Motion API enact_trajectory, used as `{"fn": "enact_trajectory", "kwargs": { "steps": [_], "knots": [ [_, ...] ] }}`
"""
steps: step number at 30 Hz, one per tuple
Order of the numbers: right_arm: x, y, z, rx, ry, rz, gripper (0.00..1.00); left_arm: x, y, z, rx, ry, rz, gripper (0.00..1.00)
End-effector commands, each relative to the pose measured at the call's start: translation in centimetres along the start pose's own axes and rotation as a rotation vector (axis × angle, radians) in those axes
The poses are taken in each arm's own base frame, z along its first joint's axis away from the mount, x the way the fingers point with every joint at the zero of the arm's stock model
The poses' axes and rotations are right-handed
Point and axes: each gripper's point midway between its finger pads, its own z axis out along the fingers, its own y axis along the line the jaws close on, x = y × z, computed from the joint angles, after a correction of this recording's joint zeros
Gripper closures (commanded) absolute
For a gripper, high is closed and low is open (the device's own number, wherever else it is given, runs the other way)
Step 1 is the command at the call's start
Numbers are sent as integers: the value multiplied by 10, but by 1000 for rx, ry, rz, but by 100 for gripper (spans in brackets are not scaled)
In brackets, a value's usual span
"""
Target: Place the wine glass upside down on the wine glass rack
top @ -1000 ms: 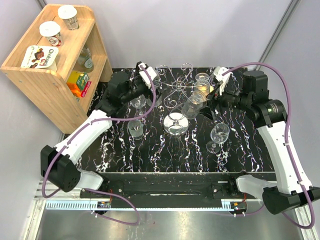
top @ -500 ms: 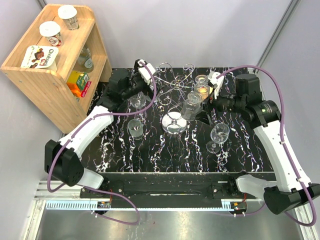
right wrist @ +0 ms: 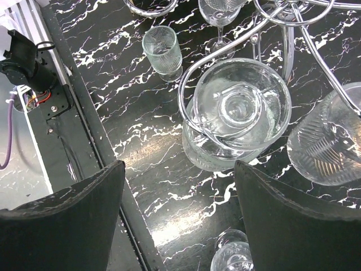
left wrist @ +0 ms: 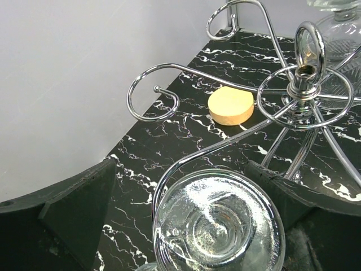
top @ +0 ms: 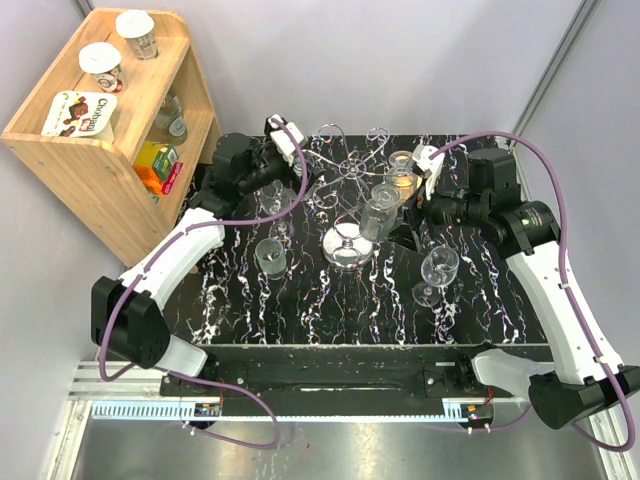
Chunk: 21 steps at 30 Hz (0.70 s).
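**Glasses hang foot-up on the chrome rack; both grippers stand open**

Top view: the wine glass rack [top: 345,248] stands mid-table, toward the far edge of the black marbled table [top: 330,310]. A wine glass [top: 378,210] hangs bowl-down from a wire arm on the rack's right side. The right gripper [top: 418,185] is just beside it, and the left gripper [top: 297,165] is at the rack's left. An upright stemmed glass [top: 438,268] and a tumbler [top: 270,257] stand on the table. The wooden shelf [top: 90,170] holds foil-lidded pots [top: 100,65] on its top.

Left wrist: the left gripper [left wrist: 181,169] has its fingers spread wide. The round foot of a second hung glass [left wrist: 220,226] lies between them, untouched and caught in a curled wire arm. A tan disc [left wrist: 230,105] lies on the table beyond.

Right wrist: the right gripper [right wrist: 180,166] has its fingers wide apart, short of the wine glass [right wrist: 240,107]. The glass's foot sits in a wire curl with its bowl below.
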Motion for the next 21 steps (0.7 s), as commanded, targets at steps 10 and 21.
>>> {"fn": "enact_trajectory", "kwargs": {
  "steps": [10, 21],
  "knots": [
    [-5, 6, -5, 10, -21, -42, 16, -28, 9, 1, 30, -80, -51, 1],
    [-5, 0, -7, 41, -12, -49, 16, -34, -6, -16, 64, -85, -62, 1]
  ]
}}
